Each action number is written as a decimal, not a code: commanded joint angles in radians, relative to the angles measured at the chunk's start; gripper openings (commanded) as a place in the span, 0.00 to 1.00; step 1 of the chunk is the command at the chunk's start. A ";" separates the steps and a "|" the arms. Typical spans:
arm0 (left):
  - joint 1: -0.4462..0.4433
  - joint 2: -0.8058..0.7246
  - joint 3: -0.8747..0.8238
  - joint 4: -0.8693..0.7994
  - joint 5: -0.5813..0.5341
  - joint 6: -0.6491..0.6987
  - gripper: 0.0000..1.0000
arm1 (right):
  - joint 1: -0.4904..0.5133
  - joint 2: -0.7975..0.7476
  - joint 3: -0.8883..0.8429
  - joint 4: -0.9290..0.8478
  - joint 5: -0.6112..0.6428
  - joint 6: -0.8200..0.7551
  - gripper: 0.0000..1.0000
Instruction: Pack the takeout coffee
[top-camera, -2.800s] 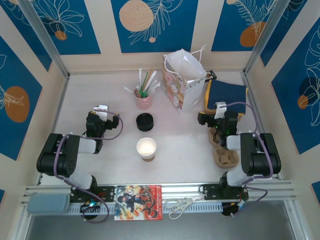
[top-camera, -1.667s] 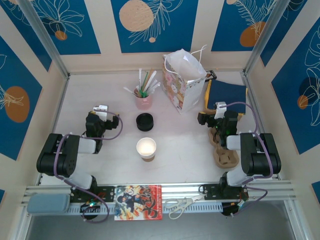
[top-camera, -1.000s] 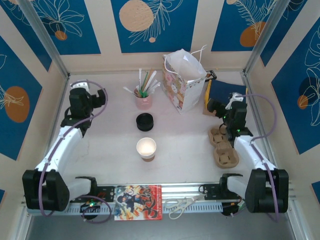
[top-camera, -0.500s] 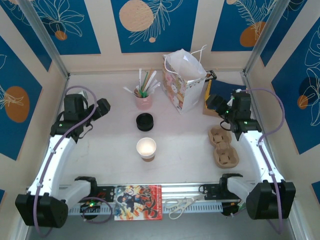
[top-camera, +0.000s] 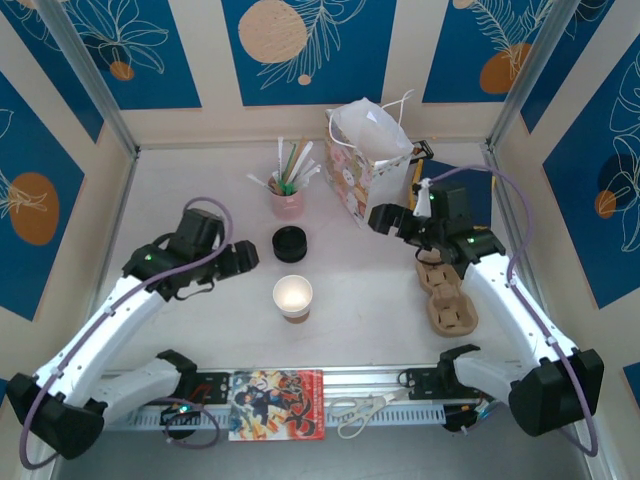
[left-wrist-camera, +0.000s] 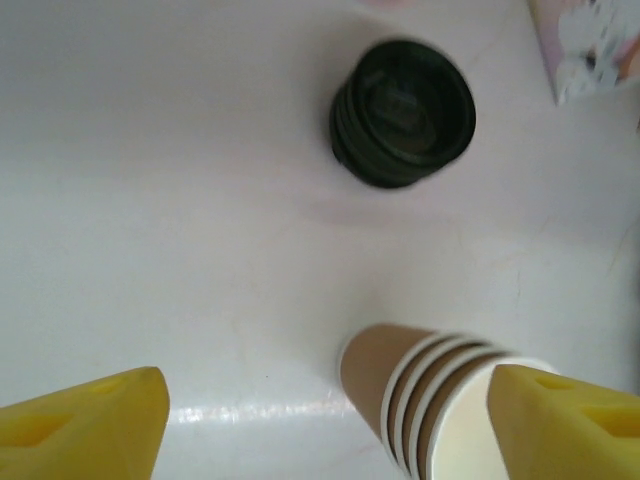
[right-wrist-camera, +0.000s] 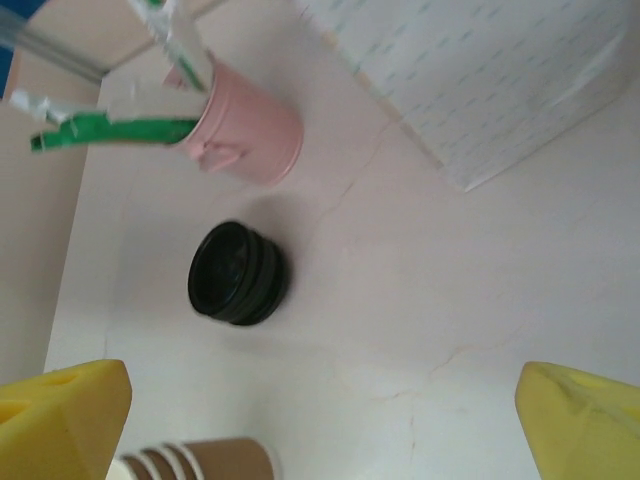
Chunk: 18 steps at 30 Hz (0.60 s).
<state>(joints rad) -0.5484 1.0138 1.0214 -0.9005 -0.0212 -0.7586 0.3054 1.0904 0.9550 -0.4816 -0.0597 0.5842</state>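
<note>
Holds the left jaws wide and empty above the desk (top-camera: 350, 285), just left of the black lid (top-camera: 290, 243). Holds the right jaws wide and empty too, beside the foot of the patterned bag (top-camera: 370, 170). Finds the takeout coffee (top-camera: 292, 296) upright near the desk's middle, just nearer than the lid, clear of both pairs of jaws.

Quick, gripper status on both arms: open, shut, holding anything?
Left gripper: open, holding nothing.
Right gripper: open, holding nothing.
</note>
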 joint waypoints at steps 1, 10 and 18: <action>-0.079 0.041 0.035 -0.068 -0.046 -0.052 0.78 | 0.077 -0.009 0.044 -0.066 0.014 -0.015 0.99; -0.265 0.189 0.118 -0.137 -0.100 -0.060 0.56 | 0.272 0.014 0.106 -0.139 0.193 -0.011 0.99; -0.353 0.267 0.132 -0.125 -0.106 -0.063 0.41 | 0.319 0.023 0.113 -0.171 0.248 -0.010 0.99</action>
<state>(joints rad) -0.8799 1.2724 1.1267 -0.9890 -0.1104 -0.8127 0.6151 1.1160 1.0500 -0.6205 0.1467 0.5838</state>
